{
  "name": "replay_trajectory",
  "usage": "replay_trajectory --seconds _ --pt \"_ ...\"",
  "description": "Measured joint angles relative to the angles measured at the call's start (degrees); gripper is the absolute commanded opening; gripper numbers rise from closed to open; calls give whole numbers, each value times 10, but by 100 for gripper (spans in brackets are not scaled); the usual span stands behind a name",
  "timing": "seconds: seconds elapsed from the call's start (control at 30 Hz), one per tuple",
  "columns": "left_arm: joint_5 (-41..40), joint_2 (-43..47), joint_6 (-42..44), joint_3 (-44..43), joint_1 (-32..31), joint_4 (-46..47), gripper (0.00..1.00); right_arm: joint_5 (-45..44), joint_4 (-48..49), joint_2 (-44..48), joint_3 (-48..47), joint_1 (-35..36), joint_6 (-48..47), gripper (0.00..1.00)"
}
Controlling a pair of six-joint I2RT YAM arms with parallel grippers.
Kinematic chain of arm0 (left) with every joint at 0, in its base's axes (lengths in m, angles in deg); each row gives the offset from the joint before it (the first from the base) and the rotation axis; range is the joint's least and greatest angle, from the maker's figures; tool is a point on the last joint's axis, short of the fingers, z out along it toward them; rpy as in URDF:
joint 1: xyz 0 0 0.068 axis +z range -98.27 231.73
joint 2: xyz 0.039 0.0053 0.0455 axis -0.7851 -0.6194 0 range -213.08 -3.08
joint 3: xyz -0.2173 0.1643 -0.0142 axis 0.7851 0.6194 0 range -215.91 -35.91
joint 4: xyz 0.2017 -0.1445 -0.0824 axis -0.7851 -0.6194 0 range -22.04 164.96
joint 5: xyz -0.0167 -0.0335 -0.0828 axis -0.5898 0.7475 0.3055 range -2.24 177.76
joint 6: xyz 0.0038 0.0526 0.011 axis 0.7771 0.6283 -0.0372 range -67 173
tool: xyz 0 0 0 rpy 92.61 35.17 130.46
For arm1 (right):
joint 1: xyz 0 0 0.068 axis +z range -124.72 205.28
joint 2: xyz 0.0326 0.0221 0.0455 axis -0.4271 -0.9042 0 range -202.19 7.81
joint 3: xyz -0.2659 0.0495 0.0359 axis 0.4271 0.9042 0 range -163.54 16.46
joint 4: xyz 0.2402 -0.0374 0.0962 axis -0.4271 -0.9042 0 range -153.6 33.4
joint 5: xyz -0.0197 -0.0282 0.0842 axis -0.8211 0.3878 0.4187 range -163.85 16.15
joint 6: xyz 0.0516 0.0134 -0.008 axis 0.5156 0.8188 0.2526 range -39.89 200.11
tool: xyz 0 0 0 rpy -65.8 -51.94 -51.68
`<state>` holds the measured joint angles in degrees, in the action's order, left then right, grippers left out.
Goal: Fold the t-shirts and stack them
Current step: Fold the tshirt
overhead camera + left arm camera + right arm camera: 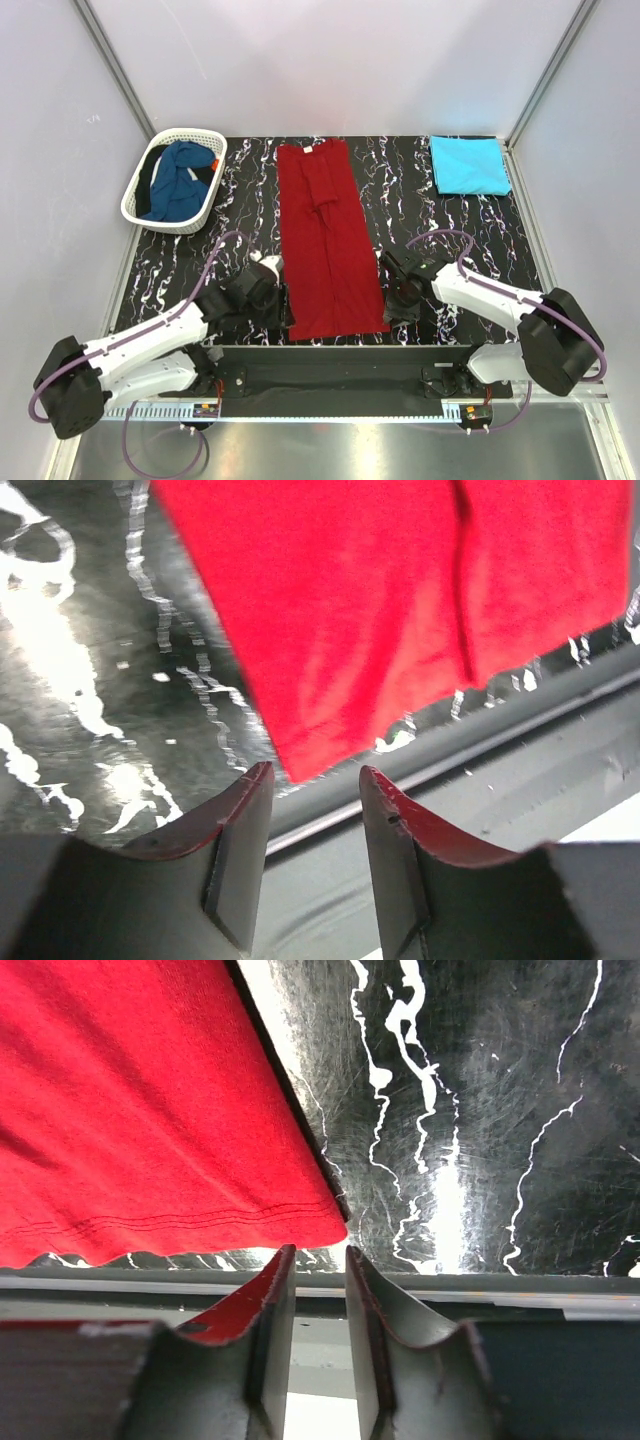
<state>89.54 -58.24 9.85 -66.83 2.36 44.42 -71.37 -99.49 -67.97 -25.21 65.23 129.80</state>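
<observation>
Where it stands back-left, basket (136,196) holds blue shirt (180,185), seemingly crumpled.

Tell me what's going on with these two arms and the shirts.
The deep red cloth t-shirt lies flat mid-table, folded lengthwise into a long strip. The left gripper and right gripper sit at its two near corners, jaws apart, gripping nothing. A bright turquoise t-shirt lies folded at the far right of the black marbled table; a dark blue t-shirt is crumpled in the white plastic lattice basket, far left.
</observation>
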Motion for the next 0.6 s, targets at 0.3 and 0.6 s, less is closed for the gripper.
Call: replay_trajectory --seconds 0.3,0.6 --pt "71 33 -22 94 82 51 50 46 24 -5 10 -56 -41 37" --pt "107 38 -56 137 83 111 46 110 75 2 59 -84 -60 38"
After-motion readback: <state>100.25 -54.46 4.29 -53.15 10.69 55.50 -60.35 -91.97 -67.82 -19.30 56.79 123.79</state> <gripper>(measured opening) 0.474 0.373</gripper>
